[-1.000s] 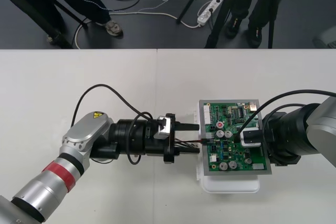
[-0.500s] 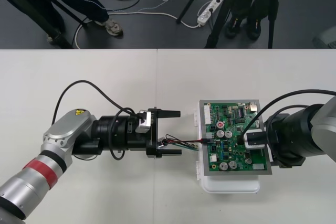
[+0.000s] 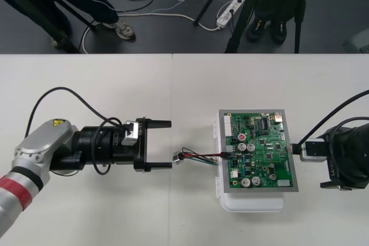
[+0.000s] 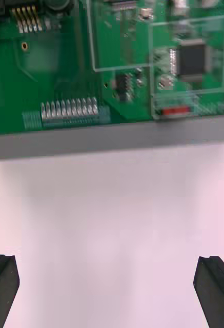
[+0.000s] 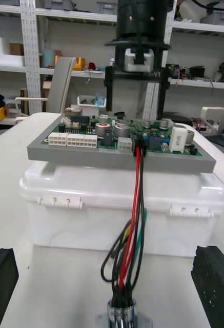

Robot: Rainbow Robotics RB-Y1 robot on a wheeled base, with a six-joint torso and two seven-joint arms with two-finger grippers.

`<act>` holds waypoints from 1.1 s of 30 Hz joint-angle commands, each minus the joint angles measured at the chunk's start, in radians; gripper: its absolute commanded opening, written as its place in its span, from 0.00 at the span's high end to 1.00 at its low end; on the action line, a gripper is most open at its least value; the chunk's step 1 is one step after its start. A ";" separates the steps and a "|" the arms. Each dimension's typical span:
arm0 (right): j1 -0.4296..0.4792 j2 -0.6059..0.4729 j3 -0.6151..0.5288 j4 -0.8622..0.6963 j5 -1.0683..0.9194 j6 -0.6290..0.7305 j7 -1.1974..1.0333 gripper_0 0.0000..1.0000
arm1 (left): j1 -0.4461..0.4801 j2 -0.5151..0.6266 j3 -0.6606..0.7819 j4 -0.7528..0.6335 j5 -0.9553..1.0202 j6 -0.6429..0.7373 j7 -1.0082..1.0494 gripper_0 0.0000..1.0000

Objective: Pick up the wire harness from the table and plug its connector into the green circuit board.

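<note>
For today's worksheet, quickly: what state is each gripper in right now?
Left gripper: open, empty, just short of the harness.
Right gripper: open, empty, just off the board edge.

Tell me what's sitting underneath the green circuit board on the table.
A flat grey plate carries the green circuit board, and under that stands a white plastic lidded box. The board's underside and the box's inside are covered.

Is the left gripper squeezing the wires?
No, the left gripper is open, its fingers far apart and clear of the wire harness.
</note>
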 commanded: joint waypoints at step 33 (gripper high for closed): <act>0.263 -0.060 -0.593 0.256 -1.001 0.023 0.646 0.00 | 0.305 0.219 0.639 -0.674 -0.331 -0.288 0.661 0.00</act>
